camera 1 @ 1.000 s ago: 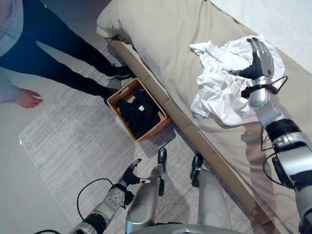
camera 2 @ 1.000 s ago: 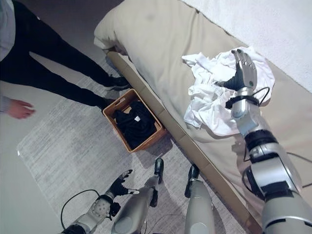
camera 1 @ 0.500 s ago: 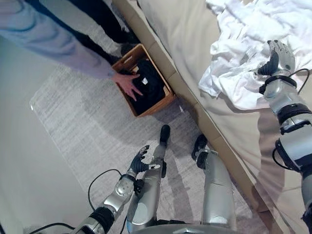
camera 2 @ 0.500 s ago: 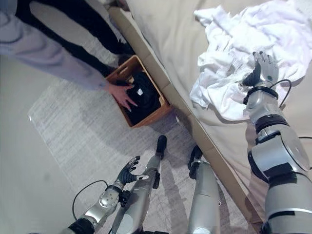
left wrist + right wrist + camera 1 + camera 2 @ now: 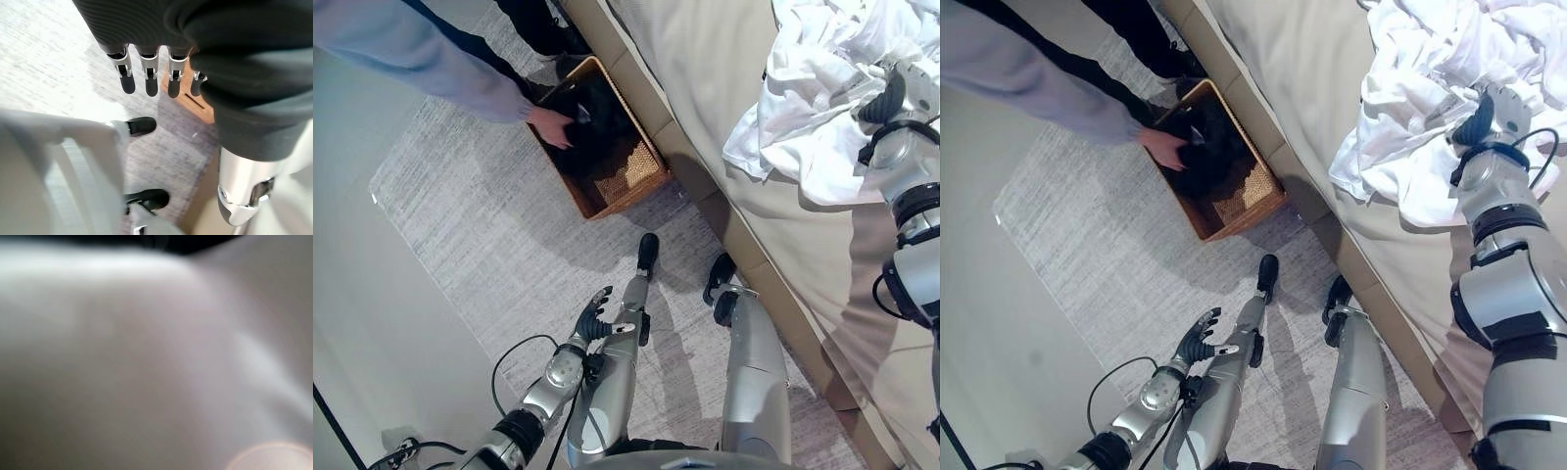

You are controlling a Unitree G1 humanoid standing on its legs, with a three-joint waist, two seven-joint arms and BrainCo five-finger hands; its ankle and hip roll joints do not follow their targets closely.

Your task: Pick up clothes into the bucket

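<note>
Right hand [image 5: 1494, 111] on white clothes [image 5: 822, 88] atop the bed [image 5: 715, 69]; a person's hand [image 5: 551, 126] in the basket [image 5: 625, 186] beside it.

The right hand lies on the crumpled white heap near the bed's edge, its fingers sunk in the folds — whether they grip the cloth cannot be told. None of the heap hangs over the bed's side. The wicker basket stands on the grey rug [image 5: 460, 225] right against the bed's base, and the person's hand, reaching from a grey sleeve [image 5: 421, 64], grips the dark clothes [image 5: 1203, 147] in the basket's far half, leaving its woven floor bare at the near end. The left hand [image 5: 592, 320] hangs low over the rug, well apart from the bed — fingers loosely spread and empty.
</note>
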